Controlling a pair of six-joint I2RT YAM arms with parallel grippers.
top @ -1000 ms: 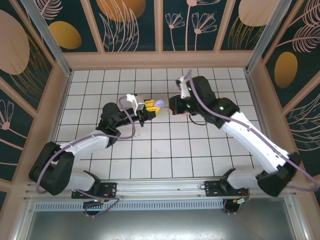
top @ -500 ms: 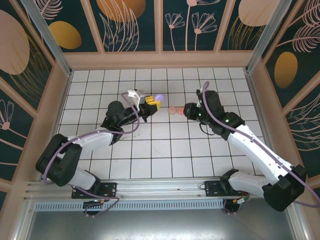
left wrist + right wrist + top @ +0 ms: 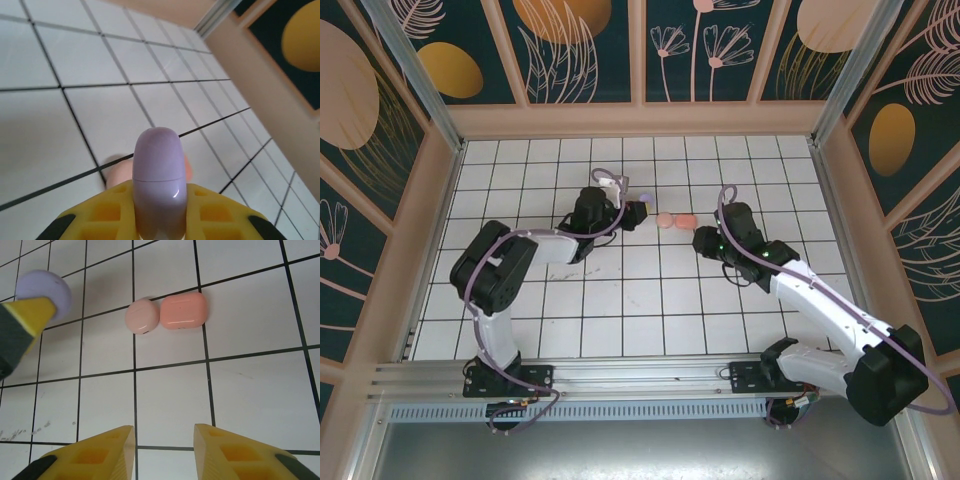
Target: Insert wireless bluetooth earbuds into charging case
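Little settled yet: backed right tool (image 3: 164, 432) off, spread wide, leaving pink case (image 3: 184, 310) on worktop (image 3: 250, 390); swung left tool (image 3: 159, 212), clamping lilac case (image 3: 156, 160), closer.

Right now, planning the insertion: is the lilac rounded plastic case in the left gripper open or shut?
Shut: the lilac rounded plastic case shows only a thin closed lid seam.

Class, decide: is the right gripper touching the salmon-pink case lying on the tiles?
Apart. The right wrist view shows the right gripper, its jaws open, hanging short of the salmon-pink case, with bare white tile between fingertips and case.
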